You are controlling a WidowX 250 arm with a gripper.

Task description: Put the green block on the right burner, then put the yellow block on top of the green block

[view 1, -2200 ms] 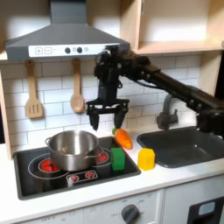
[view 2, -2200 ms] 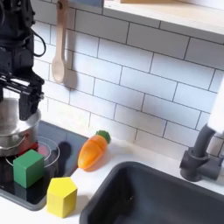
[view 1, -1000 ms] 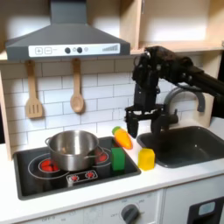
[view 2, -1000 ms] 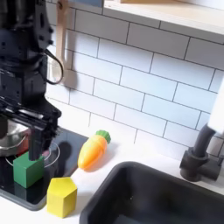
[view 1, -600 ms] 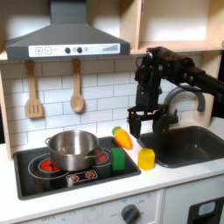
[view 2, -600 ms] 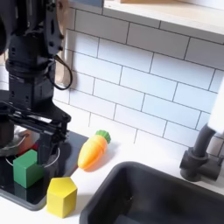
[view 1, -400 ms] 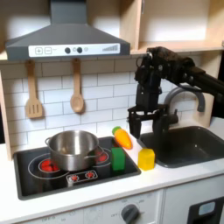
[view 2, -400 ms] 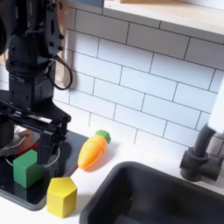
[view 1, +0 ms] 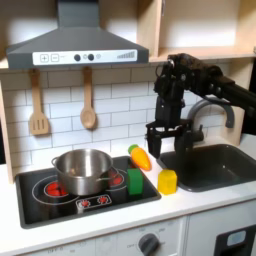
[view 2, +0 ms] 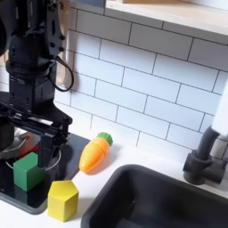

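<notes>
Nothing is shifting since a moment ago: gripper (view 1: 162,152) hanging open above the yellow block (view 1: 167,181), pot (view 1: 82,170) sitting on the stove (view 1: 40,202).

A: How crowded is it around the green block (view 1: 134,181)?

B: Pretty tight. In the first exterior view the pot (view 1: 83,171) sits just beside it on the first exterior view's left, the carrot (view 1: 141,157) right behind it, and the yellow block (view 1: 167,181) near it on the first exterior view's right.

A: Anything overhead?

B: The gripper (view 1: 165,146) hangs above and slightly in front of the yellow block, jaws spread. The worktop (view 1: 120,214) in front of the green block is bare.
</notes>
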